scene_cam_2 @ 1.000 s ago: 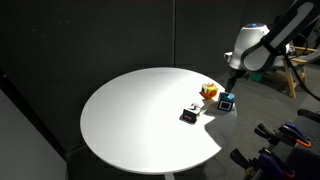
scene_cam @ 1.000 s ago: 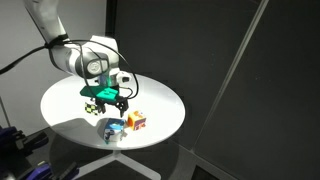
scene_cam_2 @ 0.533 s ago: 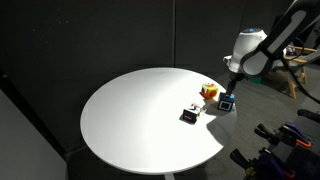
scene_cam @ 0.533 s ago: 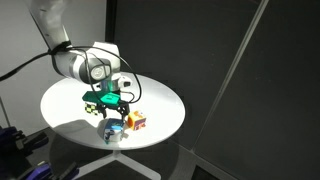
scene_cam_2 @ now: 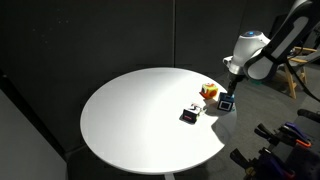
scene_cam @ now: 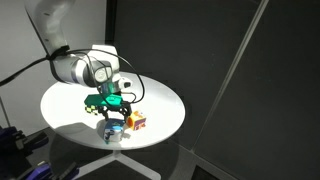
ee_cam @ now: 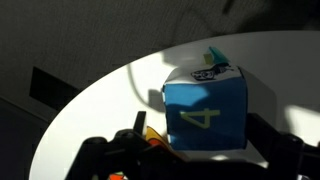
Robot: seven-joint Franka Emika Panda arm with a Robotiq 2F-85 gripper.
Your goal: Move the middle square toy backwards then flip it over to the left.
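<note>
Now under the claw: a small cube toy (ee_cam: pixel 205 110), with a light-blue face bearing a yellow figure four and a white side with dark marks, is seen close to the rim of the round white table (scene_cam_2: pixel 130 110), on the arm's side.
Neighbours: an orange, yellow and red cube (scene_cam_2: pixel 209 91) is set just beside it; a dark patterned cube (scene_cam_2: pixel 189 115) is placed nearer the table's middle.
Claw: the black two-finger gripper (scene_cam: pixel 113 107) is held over the blue cube, jaws spread apart, nothing clamped.
Handling: the cube is judged light, rigid and smooth-sided, and it could slip or tip if pinched off-centre.
Hold: two opposite flat side faces, at mid-height, are suggested.
Edges: the rim is close, so a fall is risked there.
Open room: wide bare tabletop is offered beyond the cubes, toward the far rim.
</note>
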